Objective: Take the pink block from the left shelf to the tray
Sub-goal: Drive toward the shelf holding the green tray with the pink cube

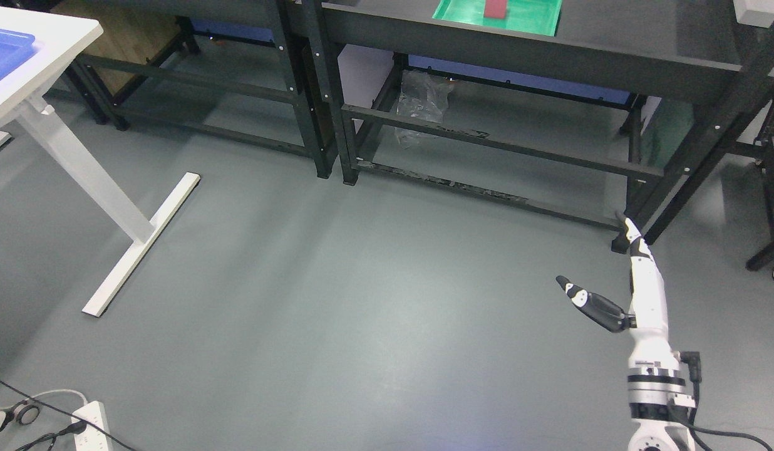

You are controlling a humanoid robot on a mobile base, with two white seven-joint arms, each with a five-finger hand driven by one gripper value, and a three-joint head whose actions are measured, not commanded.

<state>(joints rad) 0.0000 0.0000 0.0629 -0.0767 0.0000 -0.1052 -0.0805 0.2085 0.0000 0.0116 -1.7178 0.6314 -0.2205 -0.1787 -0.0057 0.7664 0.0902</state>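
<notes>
— Since the pink block (495, 8) is what we are after, let us start there: it lies on the green tray (531, 22) at the top edge of our head view, on the dark shelf (550, 44), with its upper part cut off by the frame.

— So it already rests on a tray?

— On a green one, yes. We also see a blue tray (5, 53) on the white table (42, 69) at the far left; we judge that to be the likely drop point, though we cannot be sure.

— Which way does the block lie from us?

— Up and to the left of our right hand (612, 294), and well apart from it, with the whole open front of the shelf frame between. Its long axis seems to run away from us, roughly front to back, but so little shows that we hold this loosely.

— And the hand?

— It hangs low over the grey floor (362, 313), fingers stretched out, thumb splayed to the left, holding nothing. Our left arm is out of view, so the right hand is the only one we can place relative to the block.

— Then the next move?

— A long raise and forward reach, we judge, probably with the base rolling closer first.
</notes>
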